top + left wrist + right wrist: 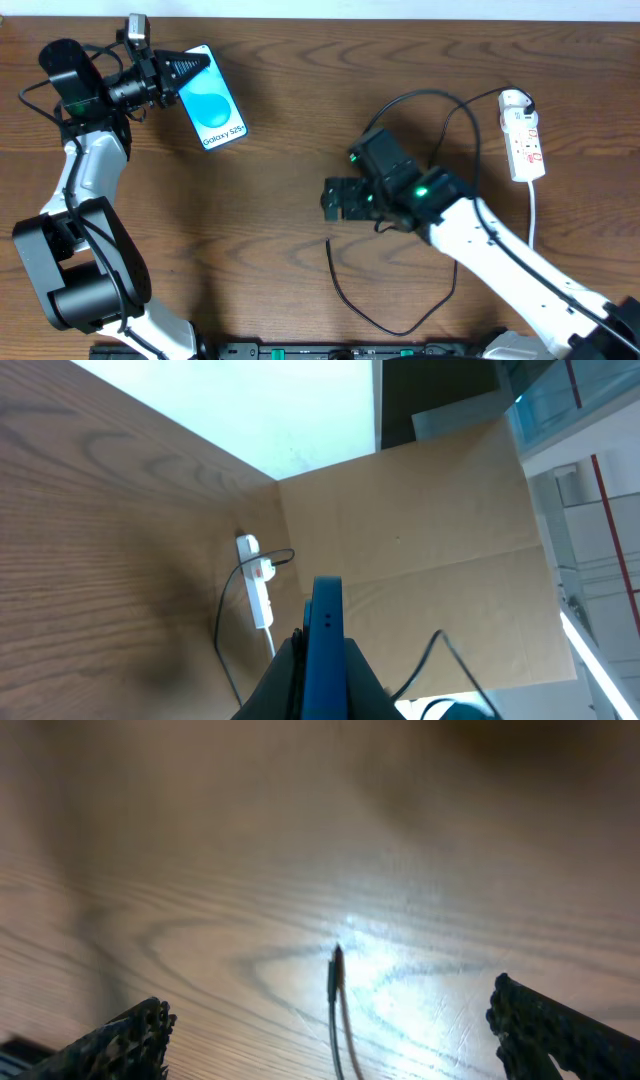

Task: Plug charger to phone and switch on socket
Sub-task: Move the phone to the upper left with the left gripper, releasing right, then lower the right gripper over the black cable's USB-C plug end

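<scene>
**At one wooden table: one phone, one cable, one power strip**

From overhead, I count two arms and one of each task item. At the far left corner the left gripper is clamped on the upper end of the phone. Its blue screen faces up and reads "Galaxy S25", with a last character too small to make out. The phone is held well above the table. Well apart, at the right edge, lies the single white socket with small red marks; its printing is too small to read. The one black charger arcs from the socket's top end behind the right arm, then loops near the front edge. The right gripper hovers mid-table, fingers spread wide, holding nothing.

Through the left wrist camera, the phone shows edge-on, pinched between both dark fingers. The socket and cable lie far off on the wood.

Through the right wrist camera, two fingertips stand far apart. The charger's connector tip lies on the brightly lit wood between them, untouched.
</scene>
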Robot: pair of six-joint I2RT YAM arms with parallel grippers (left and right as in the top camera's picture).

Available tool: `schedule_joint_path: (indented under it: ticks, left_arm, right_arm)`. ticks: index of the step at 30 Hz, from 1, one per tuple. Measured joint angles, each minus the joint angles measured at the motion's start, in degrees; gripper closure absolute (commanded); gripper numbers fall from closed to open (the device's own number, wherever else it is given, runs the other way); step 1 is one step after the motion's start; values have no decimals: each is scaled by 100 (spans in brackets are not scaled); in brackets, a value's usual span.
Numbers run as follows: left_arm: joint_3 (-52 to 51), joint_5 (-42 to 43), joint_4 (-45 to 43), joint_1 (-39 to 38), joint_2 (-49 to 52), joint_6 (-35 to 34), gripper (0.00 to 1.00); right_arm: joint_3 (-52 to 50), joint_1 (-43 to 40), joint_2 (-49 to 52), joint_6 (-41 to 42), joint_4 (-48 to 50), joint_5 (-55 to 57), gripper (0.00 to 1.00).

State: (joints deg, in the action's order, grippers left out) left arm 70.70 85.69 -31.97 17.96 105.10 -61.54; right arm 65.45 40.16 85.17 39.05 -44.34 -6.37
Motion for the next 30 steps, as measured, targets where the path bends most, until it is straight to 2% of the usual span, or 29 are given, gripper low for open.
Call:
schedule_joint_path:
  ticks: [15,21,30]
  left_arm:
    - [0,0,0,0,0,125,93]
    - [0,0,0,0,0,160,92]
    - [0,0,0,0,0,160,93]
  right_arm:
    - [-348,1169,861,306,70,208,1]
    - [-350,1246,1427,505,118,306,1]
    - [-354,1246,1552,608,129,328,10]
